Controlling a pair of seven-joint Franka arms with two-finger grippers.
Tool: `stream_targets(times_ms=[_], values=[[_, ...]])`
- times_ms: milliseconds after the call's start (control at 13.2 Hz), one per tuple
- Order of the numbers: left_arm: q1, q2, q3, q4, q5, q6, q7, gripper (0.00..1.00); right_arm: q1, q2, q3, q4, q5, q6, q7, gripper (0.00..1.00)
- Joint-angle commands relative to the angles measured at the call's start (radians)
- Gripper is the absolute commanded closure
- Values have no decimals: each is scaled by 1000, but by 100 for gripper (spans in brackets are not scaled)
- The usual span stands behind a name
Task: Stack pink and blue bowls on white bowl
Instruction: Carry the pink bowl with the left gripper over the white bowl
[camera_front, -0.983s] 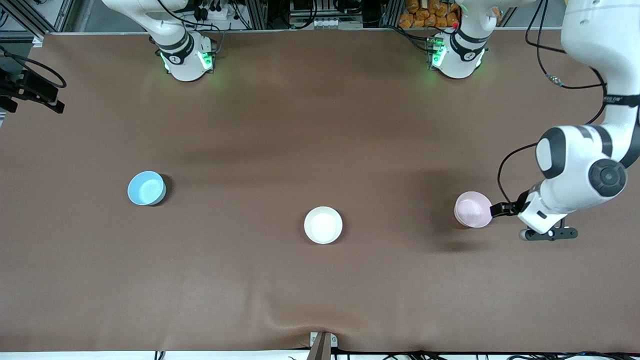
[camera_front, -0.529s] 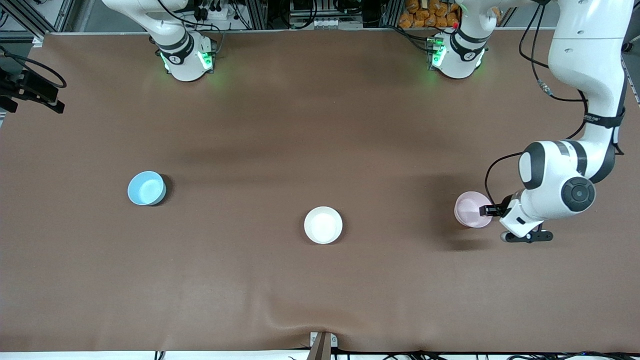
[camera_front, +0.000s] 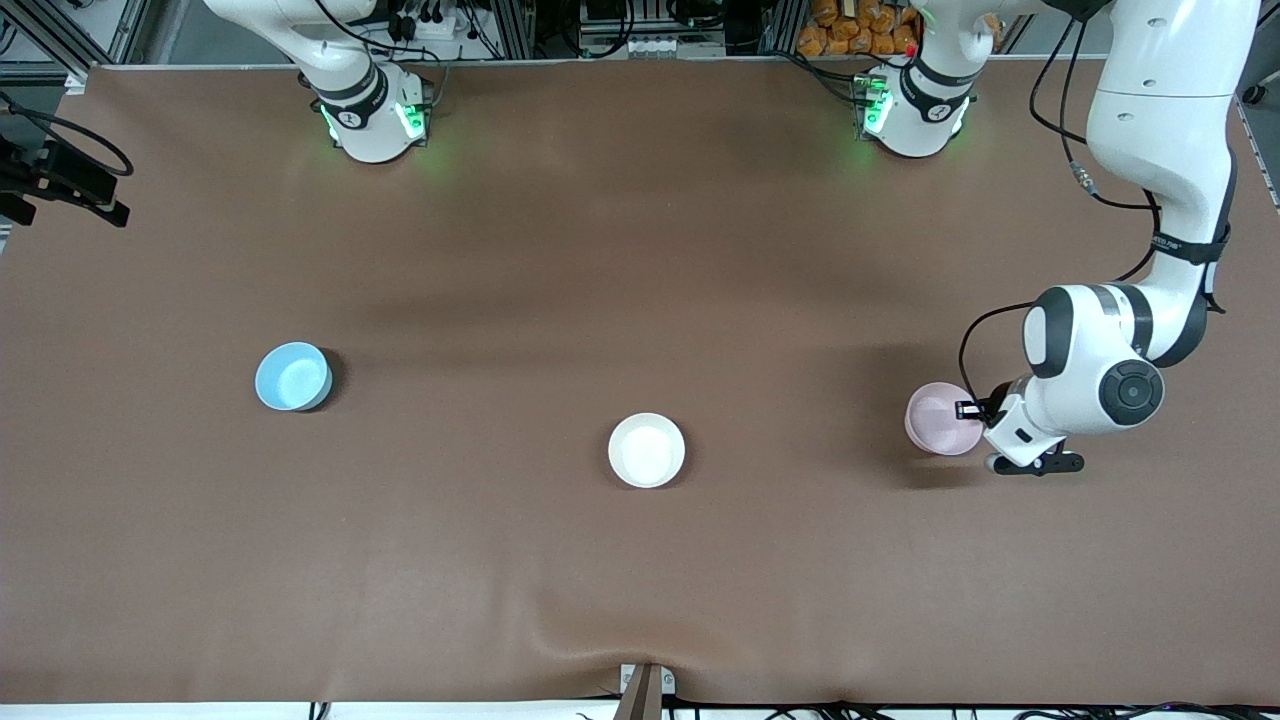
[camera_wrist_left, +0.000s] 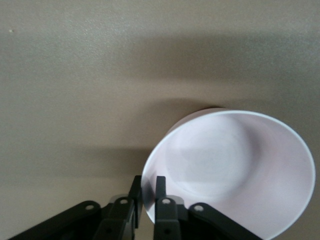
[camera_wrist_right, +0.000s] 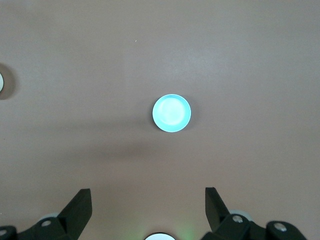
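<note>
The pale pink bowl (camera_front: 935, 420) sits at the left arm's end of the table. My left gripper (camera_front: 968, 410) is at its rim, on the side away from the white bowl. In the left wrist view the gripper (camera_wrist_left: 148, 180) is shut on the pink bowl's (camera_wrist_left: 235, 165) rim, one finger inside and one outside. The white bowl (camera_front: 647, 450) sits mid-table. The sky blue bowl (camera_front: 292, 376) sits toward the right arm's end. My right gripper (camera_wrist_right: 147, 192) is open and empty, high above the blue bowl (camera_wrist_right: 171, 113), and shows at the left edge of the front view.
A brown cloth (camera_front: 640, 250) covers the table, with a ripple near a metal bracket (camera_front: 643, 685) at the edge nearest the front camera. My black right gripper sticks in at the right arm's end. The two arm bases (camera_front: 375, 115) stand along the farthest edge.
My left arm has swung in toward the pink bowl and its fingers have closed over the rim. The bowl has shifted slightly toward the white bowl. The other bowls have not moved.
</note>
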Motion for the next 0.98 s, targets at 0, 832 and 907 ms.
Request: stream_targets(times_ms=[0,832,907], values=[[-2,-51,-25,-18,-12,-5,-11,100,-16,-5,7,-3,18,6,-3,0],[-153,-68,-381,203,-14,-92,-632,100,-17,-5,9,7,18,6,-8,0],[-190,-31,-381,238,-13,-90,-675,100,-17,-5,9,9,18,8,-9,0]])
